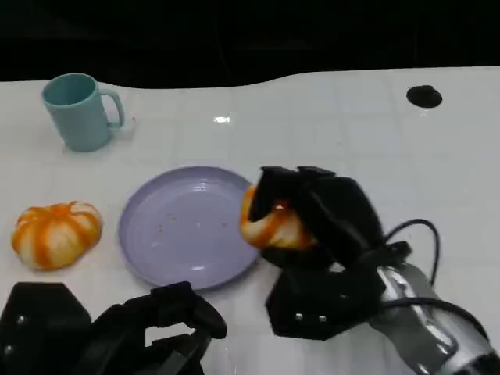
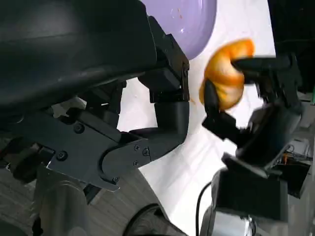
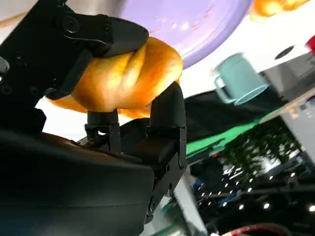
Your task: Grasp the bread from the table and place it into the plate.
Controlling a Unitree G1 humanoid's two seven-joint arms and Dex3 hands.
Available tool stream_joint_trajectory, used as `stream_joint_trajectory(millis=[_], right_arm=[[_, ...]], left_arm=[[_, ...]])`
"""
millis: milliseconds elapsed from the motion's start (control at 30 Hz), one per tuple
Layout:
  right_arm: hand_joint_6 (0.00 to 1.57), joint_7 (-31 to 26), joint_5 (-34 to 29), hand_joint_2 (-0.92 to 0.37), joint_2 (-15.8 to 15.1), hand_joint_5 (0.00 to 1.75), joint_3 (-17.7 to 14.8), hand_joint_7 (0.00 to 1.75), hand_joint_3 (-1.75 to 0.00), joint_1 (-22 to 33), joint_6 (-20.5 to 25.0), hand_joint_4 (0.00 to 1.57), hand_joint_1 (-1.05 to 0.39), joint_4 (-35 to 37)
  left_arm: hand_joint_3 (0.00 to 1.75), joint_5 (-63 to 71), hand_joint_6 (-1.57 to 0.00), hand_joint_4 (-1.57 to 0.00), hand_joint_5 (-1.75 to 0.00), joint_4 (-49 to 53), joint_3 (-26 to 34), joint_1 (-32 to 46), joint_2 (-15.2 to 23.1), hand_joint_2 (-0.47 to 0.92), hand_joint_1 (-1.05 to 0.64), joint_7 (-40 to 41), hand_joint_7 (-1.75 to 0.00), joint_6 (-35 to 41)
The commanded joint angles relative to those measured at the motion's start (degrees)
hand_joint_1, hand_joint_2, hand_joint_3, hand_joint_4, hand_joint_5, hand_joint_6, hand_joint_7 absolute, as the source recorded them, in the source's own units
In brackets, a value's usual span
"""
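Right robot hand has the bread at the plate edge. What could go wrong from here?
1. The bread hangs at the purple plate's rim, not its middle; released here it may roll onto the table.
2. The right robot hand could nudge the plate while lowering.
3. The left robot hand sits near the plate's close edge and could bump it.

Bread (image 3: 125, 78) gripped in right hand (image 3: 106, 105), seemingly just beside purple plate (image 3: 197, 24); teal mug (image 3: 241, 78) beyond.
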Motion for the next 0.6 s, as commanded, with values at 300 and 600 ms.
stream_joint_trajectory(millis=[300,600], right_arm=[[0.73,-2.4,2.0,-0.42,10.1,1.75,1.3,1.49,-1.16,-12.9,-0.9,0.89,-0.18,17.5],[0.75,-3.4,3.2,-0.55,13.4,1.66,1.4,1.12,-0.9,-19.5,1.1,0.75,-0.19,27.9]], left_arm=[[0.78,1.4,-0.62,-0.66,-1.75,-2.4,-1.2,1.0,0.2,0.78,-0.34,1.7,-1.45,0.3],[0.8,1.3,-0.63,-0.67,-1.75,-3.1,-1.6,1.3,0.0,0.77,-0.33,2.0,-1.45,0.7]])
